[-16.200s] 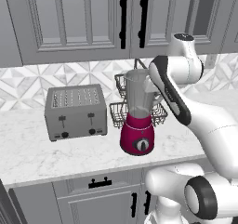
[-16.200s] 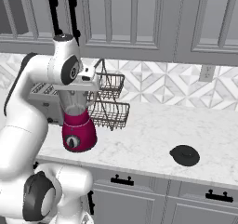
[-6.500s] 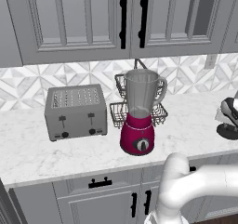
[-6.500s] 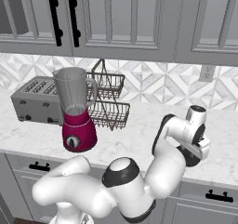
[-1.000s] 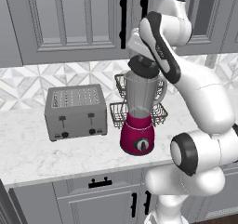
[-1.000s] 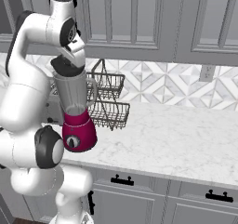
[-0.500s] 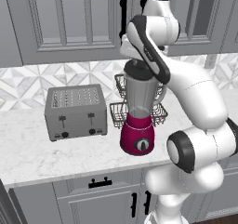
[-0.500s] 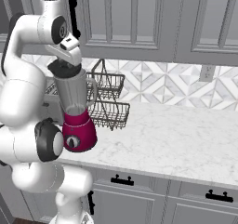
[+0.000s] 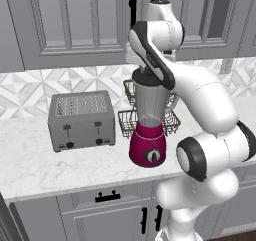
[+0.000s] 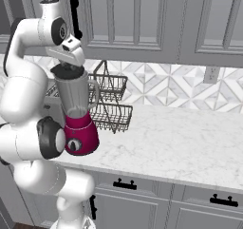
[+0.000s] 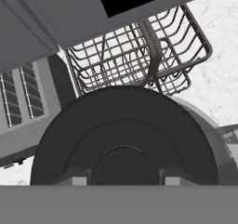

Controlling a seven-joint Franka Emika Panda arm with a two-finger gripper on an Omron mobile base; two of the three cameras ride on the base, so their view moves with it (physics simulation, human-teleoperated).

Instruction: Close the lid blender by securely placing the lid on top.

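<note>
1. My fingers [image 10: 70,64] are pinched narrow on the lid [image 11: 124,139], which fills the hand view just beyond them.
2. Over the last second I have carried the lid down; it now sits on the rim of the blender [image 9: 148,125], where a moment ago it hung a little above.
3. I judge the lid placed but maybe not seated; a press and then letting go look like what is left.
4. Beside the blender stands the toaster [image 9: 82,120], behind it the wire basket [image 10: 110,100], all on the table [image 10: 180,142].
</note>
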